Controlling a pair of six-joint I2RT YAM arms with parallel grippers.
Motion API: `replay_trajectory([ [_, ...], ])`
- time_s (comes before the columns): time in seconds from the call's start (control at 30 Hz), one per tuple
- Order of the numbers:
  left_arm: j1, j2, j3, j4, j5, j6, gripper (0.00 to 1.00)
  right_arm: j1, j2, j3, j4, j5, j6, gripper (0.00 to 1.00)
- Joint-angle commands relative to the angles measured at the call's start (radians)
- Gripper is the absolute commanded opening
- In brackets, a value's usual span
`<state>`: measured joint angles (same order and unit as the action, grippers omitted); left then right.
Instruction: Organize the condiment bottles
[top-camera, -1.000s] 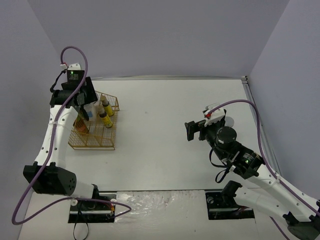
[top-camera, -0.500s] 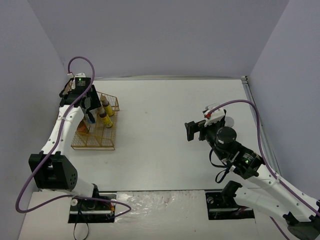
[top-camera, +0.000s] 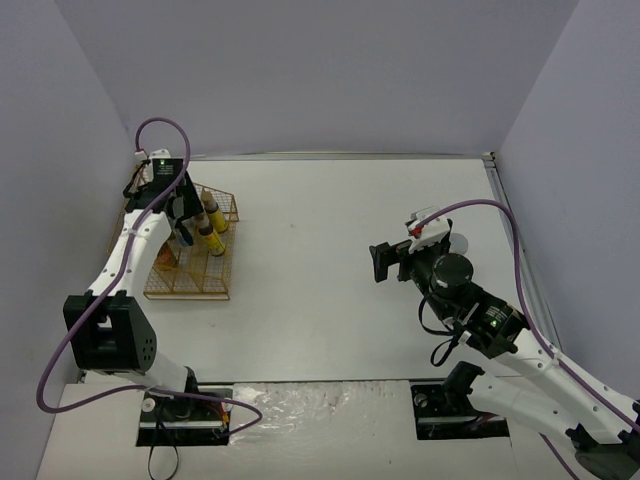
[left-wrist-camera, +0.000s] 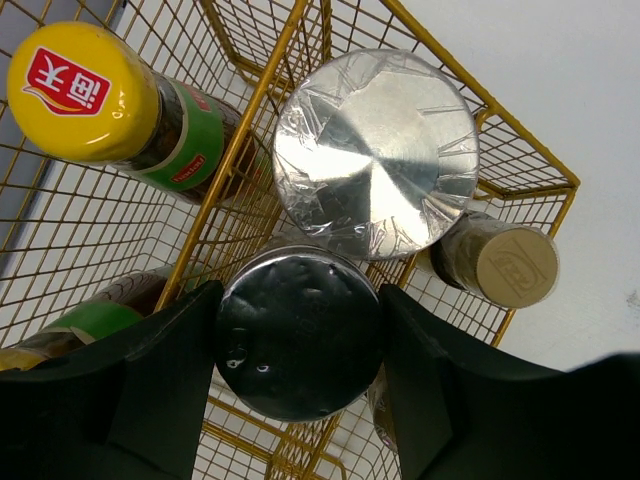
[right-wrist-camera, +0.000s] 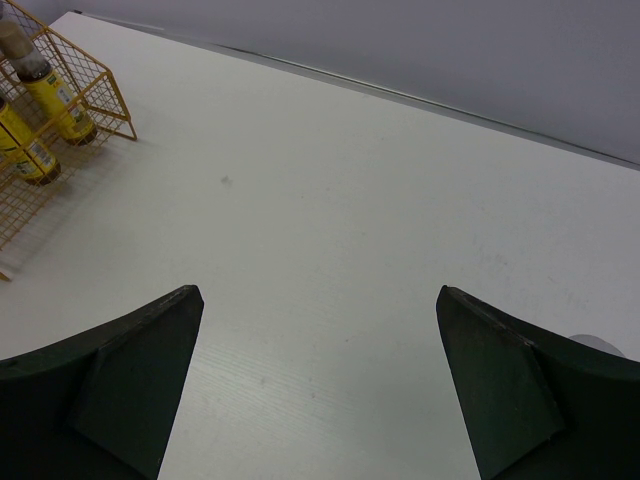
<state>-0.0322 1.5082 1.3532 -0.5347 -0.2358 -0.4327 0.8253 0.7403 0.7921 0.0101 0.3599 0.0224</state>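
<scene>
The held jar (left-wrist-camera: 300, 345) shows at lower centre of the left wrist view. The left tool (left-wrist-camera: 297, 320) is part-closed around it, above a divider wire of the gold wire rack (left-wrist-camera: 520, 150) and close beside the foil-lidded jar (left-wrist-camera: 375, 150). If it goes down off-line, I judge it could snag that wire or shove its neighbour. At upper left, the sauce bottle (left-wrist-camera: 85, 90) has a yellow cap with white Chinese characters on red. At right, the cap mark on the slim bottle (left-wrist-camera: 510, 265) is unreadable. The right tool (right-wrist-camera: 317, 295) is wide open and empty over the counter (right-wrist-camera: 330, 180).
</scene>
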Motion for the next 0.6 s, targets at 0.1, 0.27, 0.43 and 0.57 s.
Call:
replay_trajectory([
  [0.1,0.016,-0.029,0.024,0.110,-0.030,-0.014,0.78,-0.003,0.004,0.003,0.059,0.022,0.004,1.00],
  [0.27,0.018,-0.034,0.056,0.069,-0.011,-0.020,0.92,-0.003,0.001,0.012,0.058,0.019,0.005,1.00],
  [0.43,0.018,-0.080,0.121,-0.013,0.070,-0.029,0.97,-0.005,0.011,0.032,0.020,0.133,0.051,1.00],
  [0.57,0.017,-0.130,0.155,-0.057,0.148,-0.026,0.97,-0.025,0.040,0.057,-0.063,0.278,0.121,1.00],
])
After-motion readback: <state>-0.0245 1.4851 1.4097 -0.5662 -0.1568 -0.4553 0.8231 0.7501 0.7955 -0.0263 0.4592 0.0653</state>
